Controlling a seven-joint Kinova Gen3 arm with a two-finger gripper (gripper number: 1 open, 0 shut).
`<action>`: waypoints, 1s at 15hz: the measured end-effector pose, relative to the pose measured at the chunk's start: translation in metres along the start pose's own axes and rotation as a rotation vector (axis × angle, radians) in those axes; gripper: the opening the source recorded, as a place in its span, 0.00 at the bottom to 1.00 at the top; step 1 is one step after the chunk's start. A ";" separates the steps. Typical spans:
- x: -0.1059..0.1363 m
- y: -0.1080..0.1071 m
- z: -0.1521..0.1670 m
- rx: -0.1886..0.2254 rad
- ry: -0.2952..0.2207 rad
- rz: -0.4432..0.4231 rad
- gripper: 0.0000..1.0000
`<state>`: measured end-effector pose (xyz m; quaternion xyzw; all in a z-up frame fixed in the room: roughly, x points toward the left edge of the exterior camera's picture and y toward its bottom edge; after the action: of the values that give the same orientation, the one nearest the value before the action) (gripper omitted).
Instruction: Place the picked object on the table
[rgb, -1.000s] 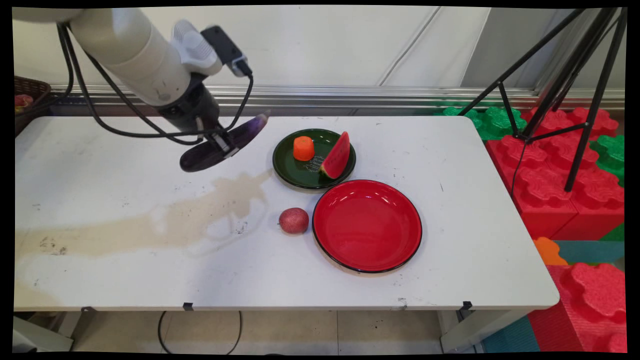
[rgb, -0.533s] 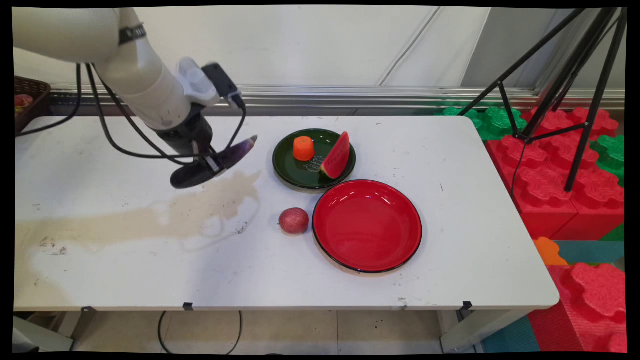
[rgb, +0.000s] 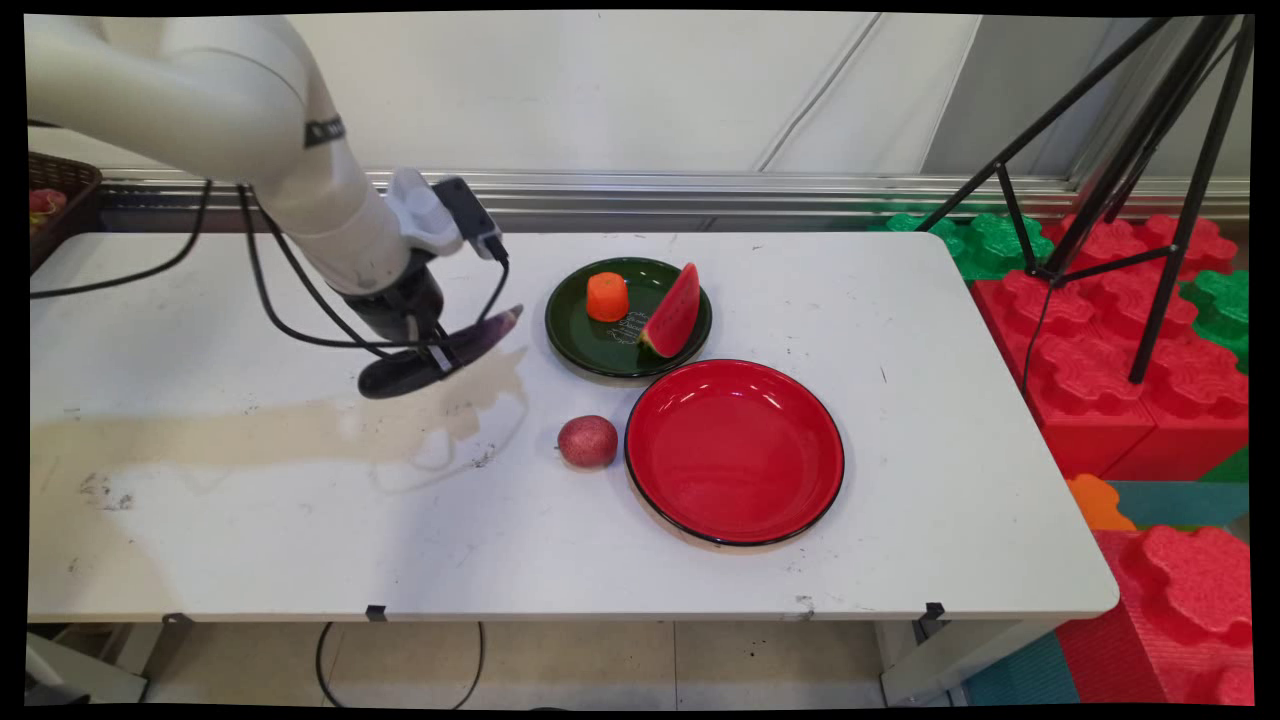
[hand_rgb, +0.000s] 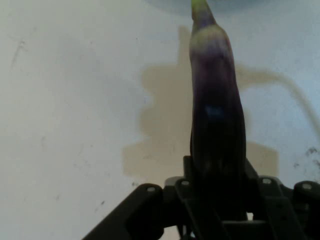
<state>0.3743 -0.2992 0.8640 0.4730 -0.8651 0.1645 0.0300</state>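
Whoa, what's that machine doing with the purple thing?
The white robot arm's black two-finger gripper is clamped on a long dark purple eggplant, holding it just above the white table, left of a dark green plate with an orange cup-shaped piece and a watermelon slice. An empty red plate and a small red fruit sit nearer.

My white arm reaches in from the upper left and slopes down to the right, black cables looping beneath it. My black hand (rgb: 437, 352) points downward, low over the bench, its two fingers clamped on an eggplant (rgb: 440, 344).
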 end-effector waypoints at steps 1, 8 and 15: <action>0.001 0.001 0.006 -0.004 -0.002 0.005 0.00; 0.009 0.009 0.041 -0.026 -0.017 0.031 0.00; 0.008 0.015 0.056 -0.032 -0.018 0.048 1.00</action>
<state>0.3633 -0.3156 0.8088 0.4529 -0.8790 0.1470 0.0260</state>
